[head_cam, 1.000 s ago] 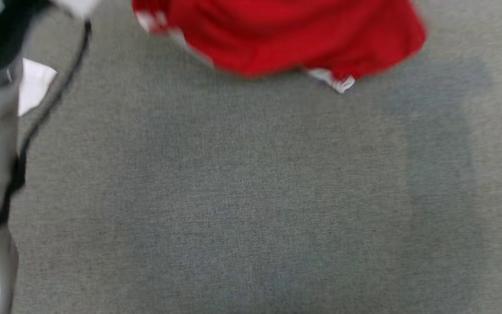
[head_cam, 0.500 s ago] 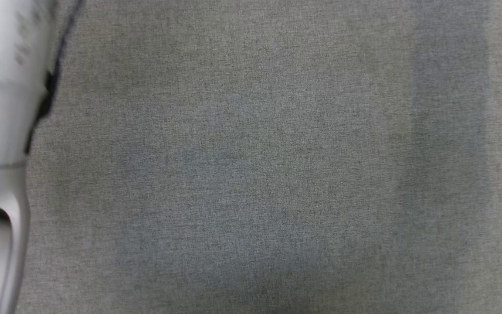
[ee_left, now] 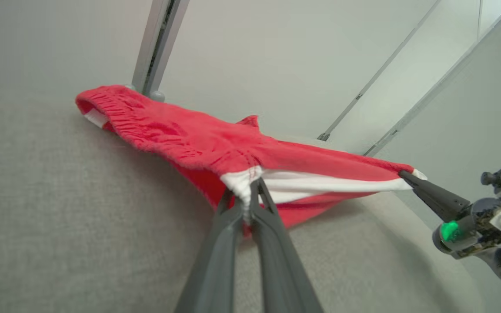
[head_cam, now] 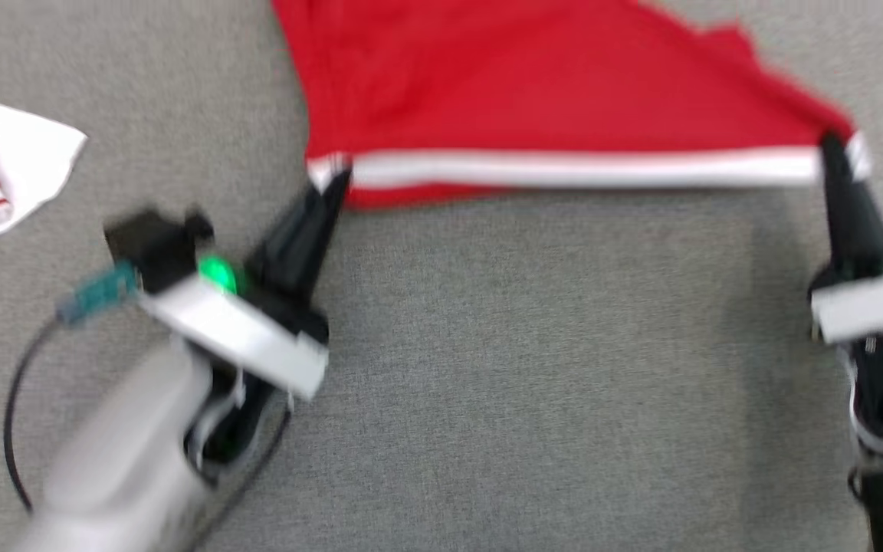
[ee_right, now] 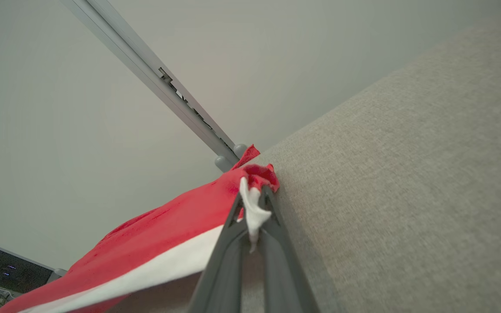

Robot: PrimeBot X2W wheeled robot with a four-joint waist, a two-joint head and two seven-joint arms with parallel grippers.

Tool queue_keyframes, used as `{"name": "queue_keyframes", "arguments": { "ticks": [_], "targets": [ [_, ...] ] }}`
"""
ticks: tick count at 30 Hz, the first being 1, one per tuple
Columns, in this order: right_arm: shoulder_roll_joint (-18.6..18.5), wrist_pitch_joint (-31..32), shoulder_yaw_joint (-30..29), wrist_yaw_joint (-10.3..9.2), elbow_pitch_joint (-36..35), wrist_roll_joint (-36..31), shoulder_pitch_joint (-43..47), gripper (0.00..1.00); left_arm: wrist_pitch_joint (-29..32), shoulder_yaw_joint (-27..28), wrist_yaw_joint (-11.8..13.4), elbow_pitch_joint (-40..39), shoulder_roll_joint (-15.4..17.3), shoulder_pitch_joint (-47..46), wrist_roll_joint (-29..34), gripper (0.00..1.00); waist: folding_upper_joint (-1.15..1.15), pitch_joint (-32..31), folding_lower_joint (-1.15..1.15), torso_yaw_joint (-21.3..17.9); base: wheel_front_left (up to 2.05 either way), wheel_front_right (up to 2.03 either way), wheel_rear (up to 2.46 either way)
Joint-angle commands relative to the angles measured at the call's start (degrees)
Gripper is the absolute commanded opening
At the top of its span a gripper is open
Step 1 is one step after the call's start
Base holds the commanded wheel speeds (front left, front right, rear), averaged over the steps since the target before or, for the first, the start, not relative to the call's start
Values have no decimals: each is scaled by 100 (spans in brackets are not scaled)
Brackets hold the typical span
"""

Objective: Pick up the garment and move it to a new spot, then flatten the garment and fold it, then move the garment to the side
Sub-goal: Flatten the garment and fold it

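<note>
L gripper point(head_cam: 336, 182) & R gripper point(head_cam: 831, 146) each clamped on red garment's point(head_cam: 533, 84) white-striped edge; best pull taut, lower evenly.

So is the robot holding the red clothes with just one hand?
No, the left gripper and right gripper both pinch the red garment.

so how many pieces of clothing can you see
2: the red garment, stretched between the left gripper and right gripper, and a red and white piece at the far left. Others may be hidden.
</note>
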Motion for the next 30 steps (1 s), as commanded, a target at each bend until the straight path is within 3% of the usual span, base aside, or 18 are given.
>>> {"name": "queue_keyframes", "arguments": {
  "ticks": [1, 4, 10, 16, 22, 30],
  "targets": [
    [-103, 15, -19, 1, -178, 127, 450, 0, -37, 192, -5, -167, 45, 591, 52, 0, 0, -752, 0, -117, 0, 0, 0],
    [-142, 86, -43, -1, -424, 300, 1485, 0, -38, 578, 37, -505, -140, 1956, 39, 0, 0, -1391, 0, -137, 0, 0, 0],
    [-227, 285, -208, -17, -763, 285, 3328, 0, -43, 1361, 446, -966, -484, 4373, 403, 0, 0, -2446, 0, -124, 0, 0, 0],
    [-141, 514, -604, -21, -1197, 149, 4628, 0, -49, 1397, 565, -1489, -811, 5834, 551, 0, 0, -2781, 0, 69, 0, 0, 0],
    [-85, 842, -703, -21, -1264, -16, 4258, 0, 13, 1381, 572, -1805, -909, 5901, 495, 0, 0, -2567, 0, 224, 0, 0, 0],
    [-383, 1503, -591, -13, -756, -532, 2243, 0, 579, 1359, 472, -2052, -1138, 4738, 235, 0, 0, -1622, 0, 833, 0, 0, 0]
  ]
}}
